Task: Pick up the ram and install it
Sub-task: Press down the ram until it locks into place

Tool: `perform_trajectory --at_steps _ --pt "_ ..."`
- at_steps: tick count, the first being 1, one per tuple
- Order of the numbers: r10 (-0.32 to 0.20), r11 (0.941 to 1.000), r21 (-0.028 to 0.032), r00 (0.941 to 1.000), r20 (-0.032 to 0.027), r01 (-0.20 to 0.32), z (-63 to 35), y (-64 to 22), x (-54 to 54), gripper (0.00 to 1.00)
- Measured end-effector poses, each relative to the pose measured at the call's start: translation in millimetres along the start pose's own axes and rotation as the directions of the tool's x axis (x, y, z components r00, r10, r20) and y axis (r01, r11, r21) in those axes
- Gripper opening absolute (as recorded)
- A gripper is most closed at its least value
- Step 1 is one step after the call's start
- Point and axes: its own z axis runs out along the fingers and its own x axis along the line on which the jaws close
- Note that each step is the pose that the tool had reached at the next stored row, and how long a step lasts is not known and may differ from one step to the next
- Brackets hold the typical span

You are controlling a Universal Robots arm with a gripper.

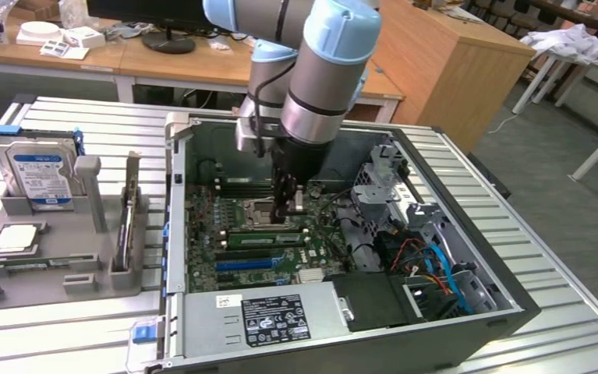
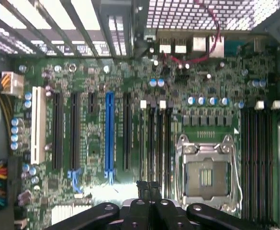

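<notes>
Pressing a memory stick home goes best, I judge, with force straight down and spread evenly along its top edge, so that neither end rides up out of the slot.

In the exterior view, the ram, a long thin green circuit-board stick, lies along a slot on the motherboard inside the open dark metal computer case, which stands on the slatted metal table. Whether it is fully seated I cannot tell. The silver and pale blue robot arm reaches steeply down into the case. Its black claw points at the board just beside the ram and over the silver CPU socket.

In the wrist view, the claw is closed, tips together, with nothing visibly clamped between them. It hangs low over one end of the black memory slots, so staying square to that row matters. The CPU socket sits just beside those slots
</notes>
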Motion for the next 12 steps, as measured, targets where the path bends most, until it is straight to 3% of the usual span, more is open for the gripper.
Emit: perform_trajectory --at_steps 6,12 --pt "0.0 1.0 0.0001 1.0 0.0001 0.0 0.7 16.4 0.2 0.11" --pt "0.0 1.0 0.0 1.0 0.0 0.0 0.8 19.2 0.3 0.11"
